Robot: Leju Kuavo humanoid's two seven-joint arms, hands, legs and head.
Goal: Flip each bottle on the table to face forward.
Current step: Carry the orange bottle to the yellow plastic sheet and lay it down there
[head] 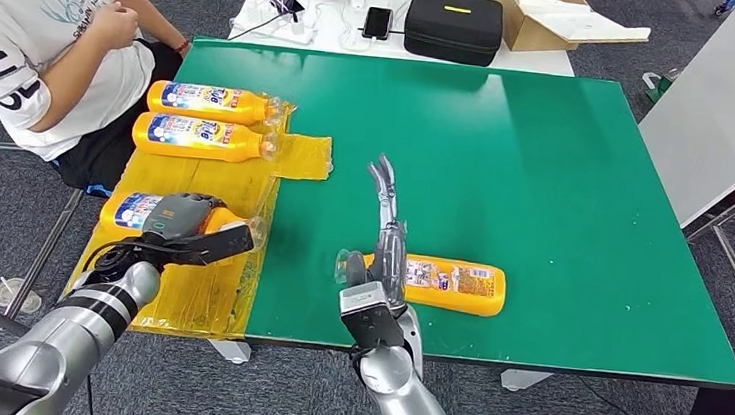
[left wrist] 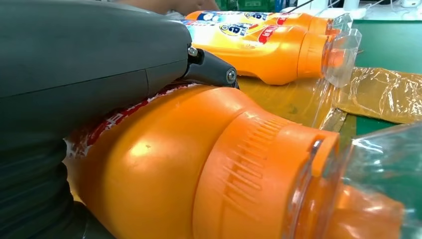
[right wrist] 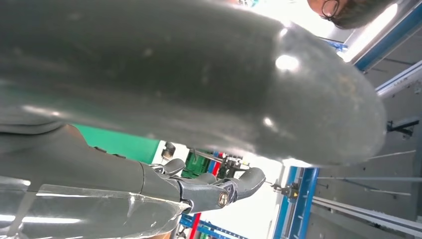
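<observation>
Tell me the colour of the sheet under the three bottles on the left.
Translucent yellow, the sheet shows best in the head view.

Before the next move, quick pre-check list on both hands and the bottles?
1. Left hand on the nearest bottle on the yellow sheet: ok, it rests on top of the bottle; a full grip cannot be told.
2. Right hand free: ok, fingers are straight and apart, raised over the cap end of the lone bottle on the green table; contact cannot be told.
3. Lone bottle settled: ok, it lies flat on its side.
4. Two far bottles out of the way: ok, side by side at the sheet's far end.
5. Person clear of the table: not ok, seated right by the far bottles.
</observation>
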